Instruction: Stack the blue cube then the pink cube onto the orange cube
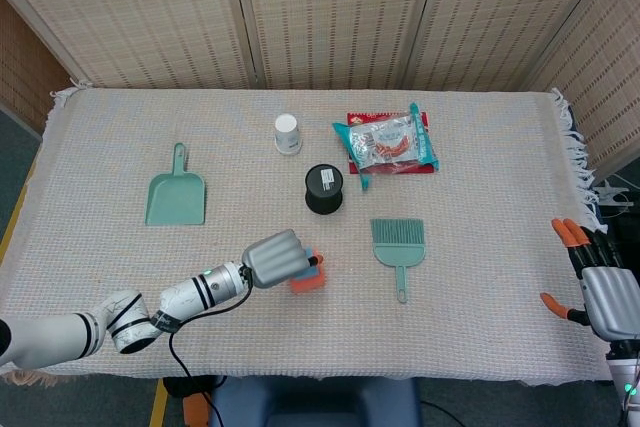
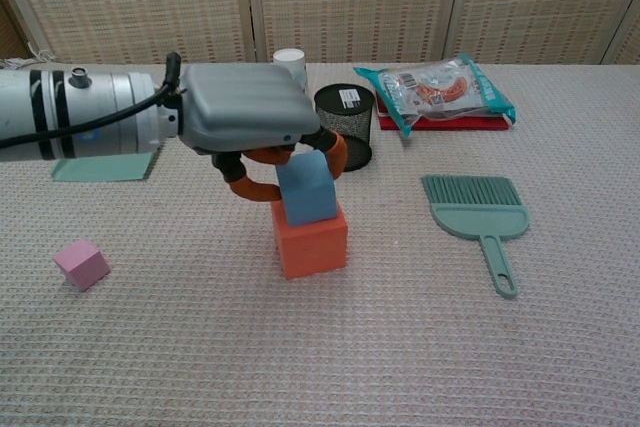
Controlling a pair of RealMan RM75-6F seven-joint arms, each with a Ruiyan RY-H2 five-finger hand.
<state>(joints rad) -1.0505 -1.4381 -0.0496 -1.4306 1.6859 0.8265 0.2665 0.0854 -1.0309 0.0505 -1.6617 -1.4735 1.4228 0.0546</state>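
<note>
**Inspector:** Head view first. Where do things lie around the orange cube?

**Assistant:** The left hand sits over the orange cube's left part, hiding most of it. A sliver of the blue cube shows at the hand's right edge, above the orange cube. The brush lies to the right of the orange cube, the black mesh cup beyond it, the white cup and the snack packet further back. The dustpan lies back and to the left. The right hand is far right of the orange cube, at the cloth's edge, fingers spread, holding nothing.

**Inspector:** Chest view?

**Assistant:** The blue cube rests on top of the orange cube, slightly tilted. The left hand grips it: orange-tipped fingers curl against its left and right sides. Whether the grip is firm, I cannot tell. The pink cube lies well to the left of the orange cube, alone on the cloth. The brush lies to the right, the mesh cup just behind. The right hand is outside this view.
</note>
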